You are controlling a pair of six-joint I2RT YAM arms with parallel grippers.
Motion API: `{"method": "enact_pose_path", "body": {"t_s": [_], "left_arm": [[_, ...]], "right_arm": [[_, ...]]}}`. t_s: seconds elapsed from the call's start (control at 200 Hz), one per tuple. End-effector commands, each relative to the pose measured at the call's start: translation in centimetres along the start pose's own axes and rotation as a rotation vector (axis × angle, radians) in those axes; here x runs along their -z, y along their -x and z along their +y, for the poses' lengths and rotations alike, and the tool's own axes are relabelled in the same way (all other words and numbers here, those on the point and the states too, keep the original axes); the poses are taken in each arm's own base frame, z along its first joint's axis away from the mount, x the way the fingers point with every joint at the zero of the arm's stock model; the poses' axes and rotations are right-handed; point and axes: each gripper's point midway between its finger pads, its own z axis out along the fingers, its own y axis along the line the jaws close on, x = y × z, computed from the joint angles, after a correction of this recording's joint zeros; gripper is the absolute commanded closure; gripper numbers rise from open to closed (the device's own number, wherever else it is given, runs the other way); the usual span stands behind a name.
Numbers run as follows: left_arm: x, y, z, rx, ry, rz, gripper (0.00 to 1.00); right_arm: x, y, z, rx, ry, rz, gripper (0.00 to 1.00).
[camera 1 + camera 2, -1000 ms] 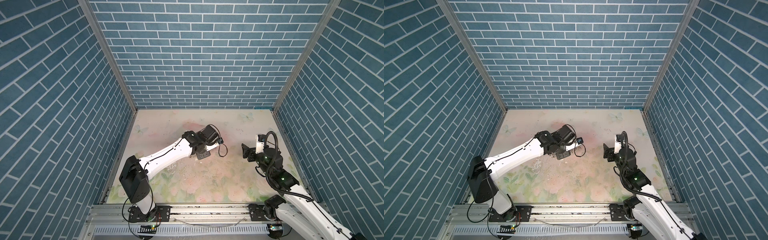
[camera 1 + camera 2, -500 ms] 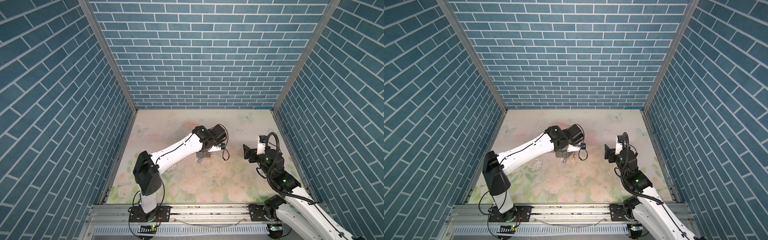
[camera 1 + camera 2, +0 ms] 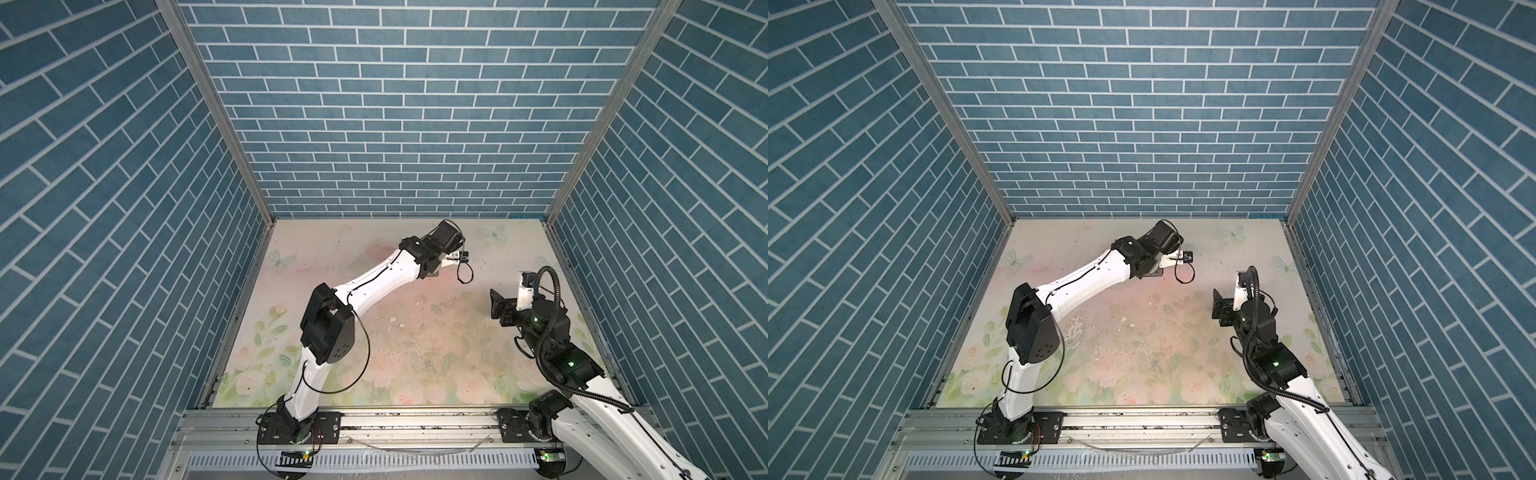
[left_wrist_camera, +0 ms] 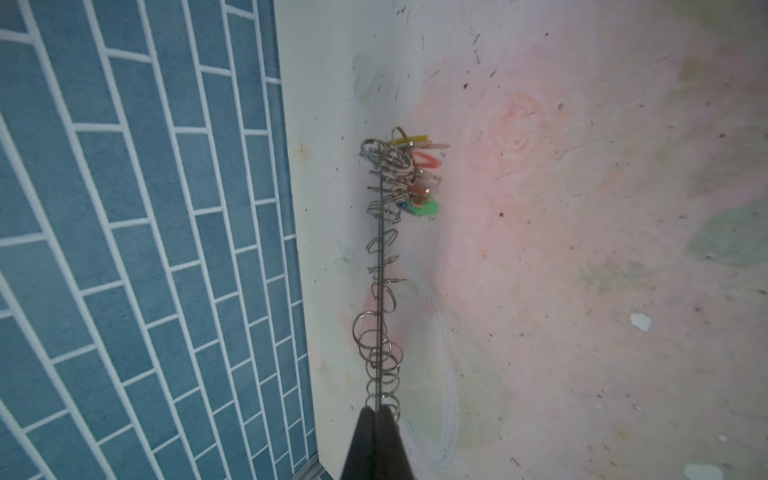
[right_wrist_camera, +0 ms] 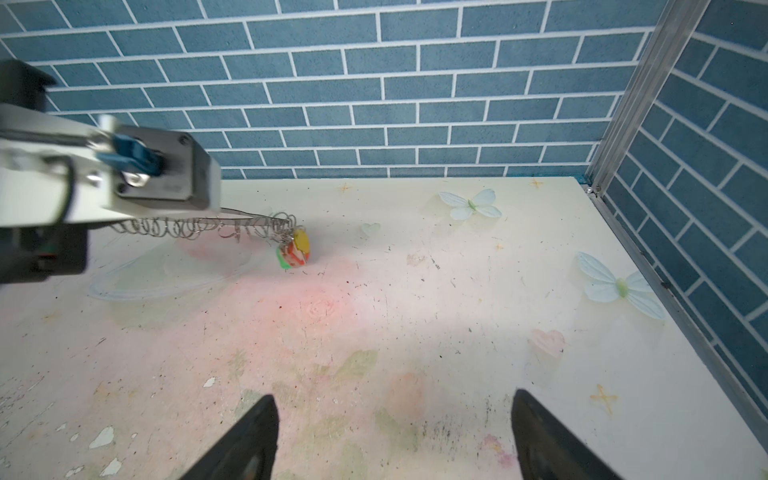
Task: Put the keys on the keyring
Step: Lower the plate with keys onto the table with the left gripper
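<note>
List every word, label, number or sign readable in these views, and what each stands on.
No text can be read anywhere.
Coloured tags on the keys: too small and blurred to show writing.
The circuit board at the left arm's base: too small to read.
The table: only printed flowers and butterflies.

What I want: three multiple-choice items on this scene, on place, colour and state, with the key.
1. Where are the keys? A. bunched at the keyring end farthest from the left tool; B. spread loose across the table; C. on the wall.
2. Which colour shows among the key tags? A. purple; B. yellow; C. black.
3. How is the right tool? A. shut on a key; B. shut on the keyring; C. open, empty.
1 A: they cluster there in the left wrist view. 2 B: a yellow tag sits in the bunch. 3 C: its fingers stand apart, nothing between.
</note>
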Motion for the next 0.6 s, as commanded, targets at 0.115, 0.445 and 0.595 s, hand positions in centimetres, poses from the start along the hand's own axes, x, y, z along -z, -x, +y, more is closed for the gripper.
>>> {"method": "enact_pose_path", "body": {"t_s": [0.115,0.445,0.595], "left_arm": [[-3.1,-1.4,-4.4,-0.054,-0.003,0.020,1.00],[-1.2,-7.7,-12.1,0.029,0.032,0.055,0.87],[0.8,-9.9,-13.2,0.141,0.034,0.046,0.61]], "right_arm": [[0.1,-0.3,-0.6,-0.002,-0.030,-0.004,0.13],[-0.6,-0.9,-0.6,0.006,-0.036,0.021,0.13],[-0.8,-1.1,-0.7,0.012,-0.045,0.028,0.13]]}}
